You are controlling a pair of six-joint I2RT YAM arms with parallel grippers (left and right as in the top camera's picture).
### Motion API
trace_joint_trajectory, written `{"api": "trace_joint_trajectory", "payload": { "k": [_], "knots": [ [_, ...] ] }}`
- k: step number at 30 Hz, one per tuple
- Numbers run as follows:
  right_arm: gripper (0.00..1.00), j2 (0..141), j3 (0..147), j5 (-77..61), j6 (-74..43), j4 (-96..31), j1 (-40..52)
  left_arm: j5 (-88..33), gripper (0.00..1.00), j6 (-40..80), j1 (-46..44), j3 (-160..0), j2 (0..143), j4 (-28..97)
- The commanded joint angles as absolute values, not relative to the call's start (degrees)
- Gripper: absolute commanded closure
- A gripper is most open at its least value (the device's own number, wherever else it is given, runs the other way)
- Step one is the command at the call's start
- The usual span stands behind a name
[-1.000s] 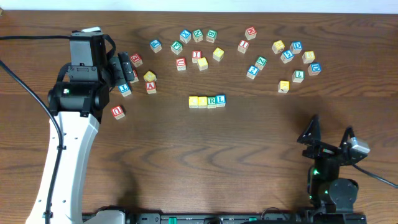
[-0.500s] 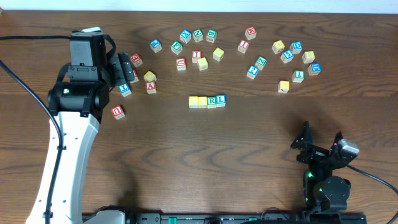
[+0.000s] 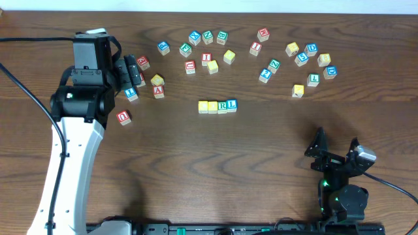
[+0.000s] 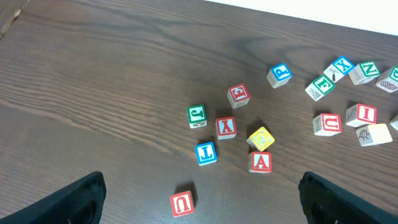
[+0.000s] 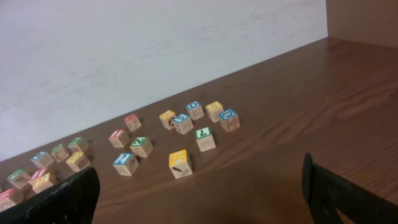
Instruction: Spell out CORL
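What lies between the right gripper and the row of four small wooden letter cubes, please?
Nothing: in the overhead view, only bare dark wooden table separates the right gripper from the cube row.

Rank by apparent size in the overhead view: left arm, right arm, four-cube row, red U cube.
1. left arm
2. right arm
3. four-cube row
4. red U cube
The arms stand nearer the camera.

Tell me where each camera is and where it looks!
Overhead: above the table, looking down at the four-cube row; left arm and right arm show.
Left wrist: on the left arm, looking down at the red U cube; its open fingers frame the bottom corners.
Right wrist: low on the right arm, looking across the table toward the wall; its open fingers show.
Shared: overhead and left wrist both show the red U cube.
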State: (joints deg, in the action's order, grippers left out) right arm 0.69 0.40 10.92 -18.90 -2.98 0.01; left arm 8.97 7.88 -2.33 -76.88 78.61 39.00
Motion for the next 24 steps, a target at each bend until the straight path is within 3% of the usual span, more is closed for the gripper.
{"api": "trace_joint_trajectory", "payload": {
  "k": [1, 17, 24],
  "knots": [
    [0.01, 0.38, 0.32, 10.35, -19.22, -3.25, -0.25, 9.50, 0.02, 8.38, -2.22, -77.87, 78.87, 39.07],
    [0.01, 0.38, 0.32, 10.35, -19.22, -3.25, -0.25, 9.54, 0.03, 8.38, -2.13, -77.84, 78.87, 39.22],
    [0.01, 0.38, 0.32, 10.35, -19.22, -3.25, -0.25, 9.54, 0.02, 8.38, -1.26, -73.17, 70.43, 39.79]
  ]
}}
